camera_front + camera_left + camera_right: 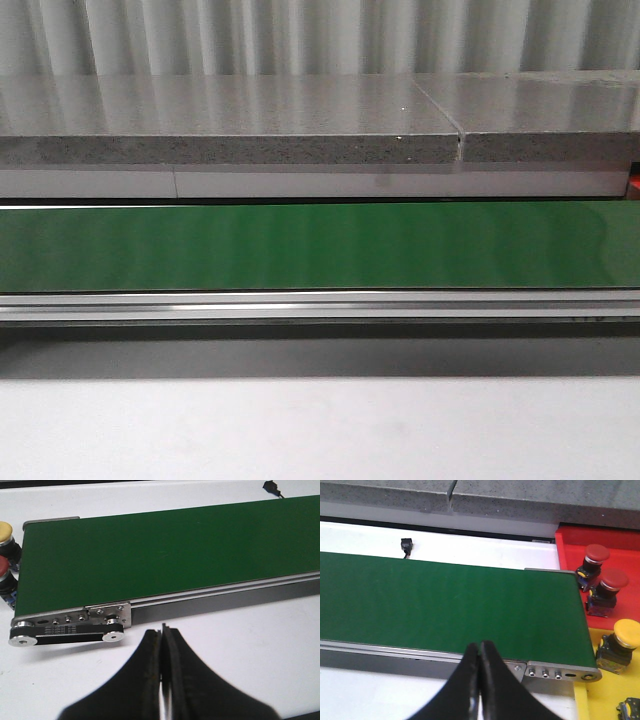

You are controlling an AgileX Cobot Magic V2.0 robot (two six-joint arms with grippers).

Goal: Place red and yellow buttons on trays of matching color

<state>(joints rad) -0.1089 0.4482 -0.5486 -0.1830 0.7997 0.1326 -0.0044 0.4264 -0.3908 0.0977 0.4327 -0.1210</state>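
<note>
In the right wrist view two red buttons [596,555] [613,580] stand on a red tray [570,537]. A yellow button [626,633] stands on a yellow tray [600,700]. My right gripper [480,647] is shut and empty over the near edge of the green belt [445,605]. In the left wrist view a yellow button [5,530] and a red button [4,564] stand at the belt's end. My left gripper [162,630] is shut and empty above the white table, near the belt's pulley [22,640]. Neither gripper shows in the front view.
The green conveyor belt [320,245] runs across the front view with a metal rail [320,305] along its near side. A grey stone shelf [230,130] stands behind it. A small black plug [406,544] lies on the white table beyond the belt. Another dark part [630,709] lies on the yellow tray.
</note>
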